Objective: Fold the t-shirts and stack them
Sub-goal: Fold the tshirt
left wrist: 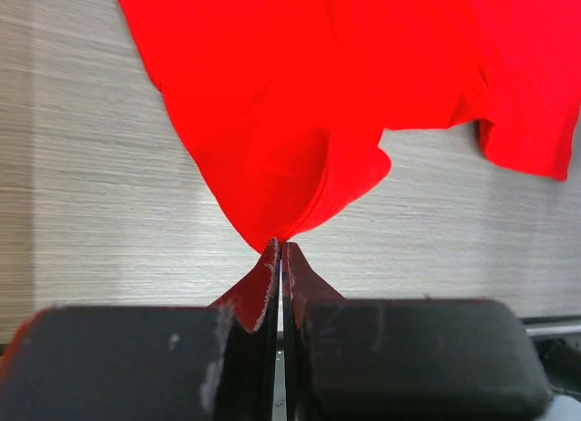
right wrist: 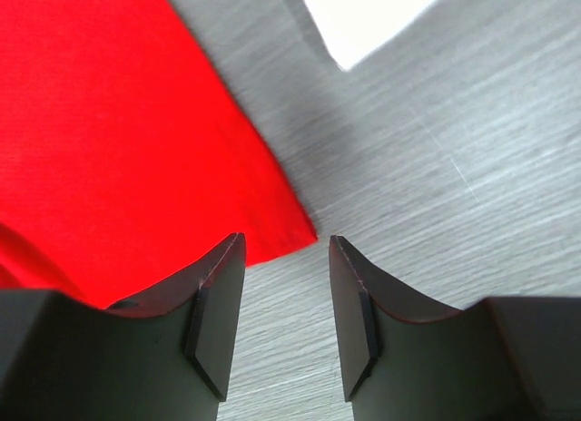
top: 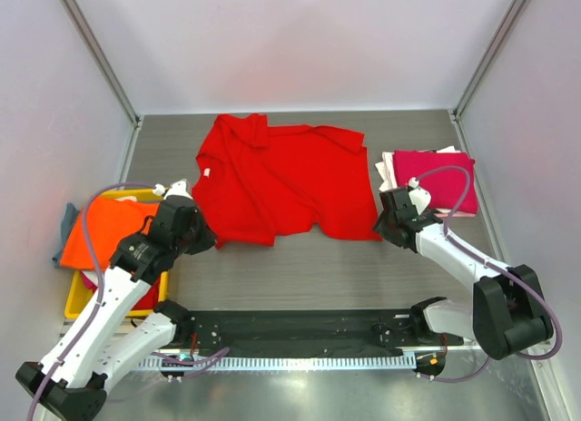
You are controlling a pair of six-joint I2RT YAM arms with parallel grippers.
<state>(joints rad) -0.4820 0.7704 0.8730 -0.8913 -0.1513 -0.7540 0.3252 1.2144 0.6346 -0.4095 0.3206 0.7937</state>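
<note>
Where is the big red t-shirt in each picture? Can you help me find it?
Top external: the red t-shirt lies spread mid-table, between the two arms.
Left wrist: it fills the top of the picture; the left gripper pinches one corner.
Right wrist: it covers the left side, its corner just ahead of the open right gripper.
Shared landmark: the grey wood-grain table.

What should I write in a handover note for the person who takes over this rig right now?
Left gripper: shut on the near left corner of the red t-shirt.
Right gripper: open, jaws apart at that shirt's near right corner, not gripping.
Done: a folded stack, magenta-pink on white, at the right of the table.
Left to do: fold the red t-shirt, which lies spread and rumpled in the middle. Then the orange shirt and the others in the yellow crate.
</note>
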